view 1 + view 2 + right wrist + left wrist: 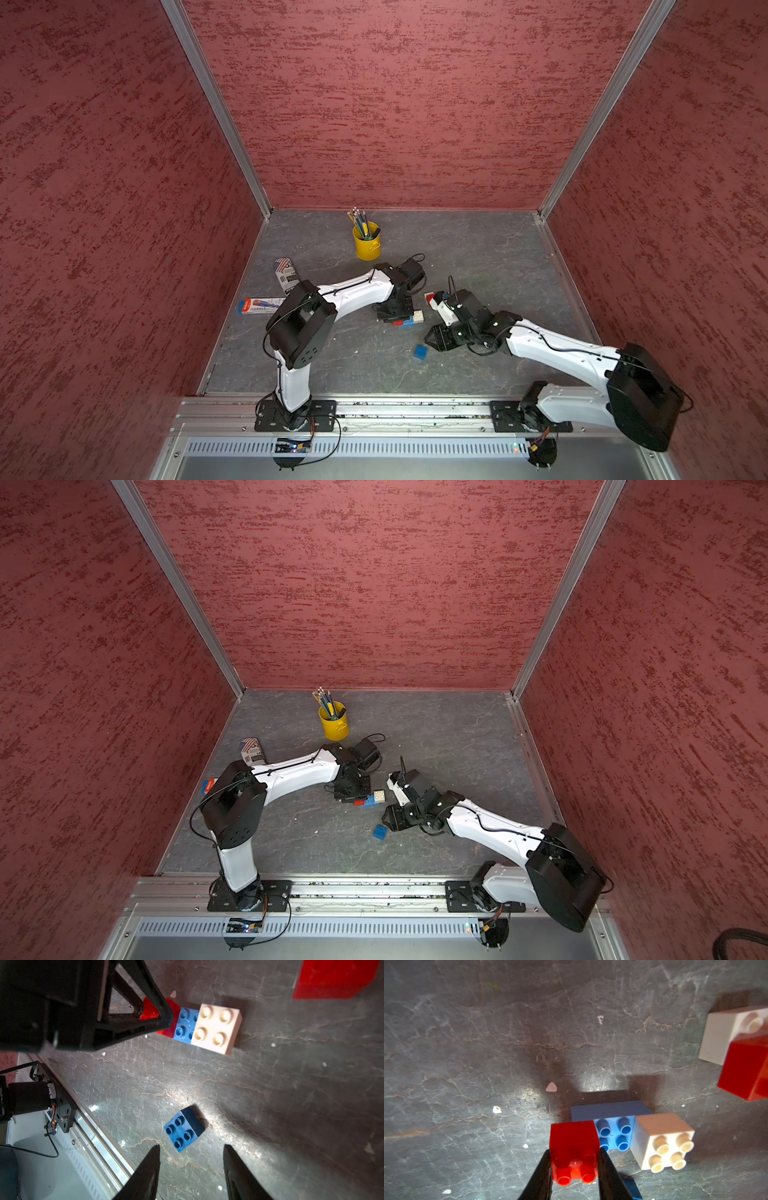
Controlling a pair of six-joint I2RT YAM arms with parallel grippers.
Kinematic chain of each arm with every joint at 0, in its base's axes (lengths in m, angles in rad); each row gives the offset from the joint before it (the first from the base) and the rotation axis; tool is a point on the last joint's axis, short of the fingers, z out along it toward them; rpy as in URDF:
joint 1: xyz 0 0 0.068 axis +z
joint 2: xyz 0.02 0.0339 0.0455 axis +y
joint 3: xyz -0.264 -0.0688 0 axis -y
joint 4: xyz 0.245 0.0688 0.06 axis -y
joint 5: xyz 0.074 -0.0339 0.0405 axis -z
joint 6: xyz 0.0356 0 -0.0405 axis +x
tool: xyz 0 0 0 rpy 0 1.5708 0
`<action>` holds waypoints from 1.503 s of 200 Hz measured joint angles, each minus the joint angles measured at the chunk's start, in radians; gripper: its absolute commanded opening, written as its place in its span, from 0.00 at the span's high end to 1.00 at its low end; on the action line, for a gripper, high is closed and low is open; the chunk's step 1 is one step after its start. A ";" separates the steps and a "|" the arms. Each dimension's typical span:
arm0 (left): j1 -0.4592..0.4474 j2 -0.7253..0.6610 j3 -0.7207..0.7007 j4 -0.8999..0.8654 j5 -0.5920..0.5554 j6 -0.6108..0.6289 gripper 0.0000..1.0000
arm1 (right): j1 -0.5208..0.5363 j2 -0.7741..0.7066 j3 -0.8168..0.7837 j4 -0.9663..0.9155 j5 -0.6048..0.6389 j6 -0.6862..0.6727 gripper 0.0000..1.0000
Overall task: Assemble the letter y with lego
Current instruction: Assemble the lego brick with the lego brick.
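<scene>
Right tool [191, 1148]: released, jaws spread, just beside the small blue brick [184, 1129], which lies alone on the table [291, 1105].
Left tool [574, 1152]: clenched on the red brick [574, 1138].
Letter y [409, 321]: mid-table; red brick and white brick [662, 1140] sit at opposite ends of the long blue brick [612, 1132].
Beyond: second red brick [745, 1068] touching second white brick [716, 1036].
Far back: yellow pencil cup [367, 243].

Left arm [353, 291] and right arm [557, 353]: white shells, black joints, thin black cables; right gripper [191, 1146]: black wedge fingers [145, 1174].
</scene>
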 measured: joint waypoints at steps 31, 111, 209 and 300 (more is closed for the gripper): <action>0.000 -0.006 -0.009 0.011 0.000 -0.001 1.00 | -0.007 0.000 0.000 -0.007 0.001 -0.003 0.48; -0.004 0.040 0.065 -0.039 -0.017 0.046 0.96 | -0.036 -0.015 0.002 -0.015 0.028 -0.003 0.47; 0.080 0.127 0.193 -0.057 -0.032 0.201 0.76 | -0.054 -0.020 0.025 -0.043 0.076 0.007 0.46; 0.091 0.145 0.263 -0.083 -0.045 0.276 0.44 | -0.058 -0.014 0.055 -0.060 0.087 0.010 0.45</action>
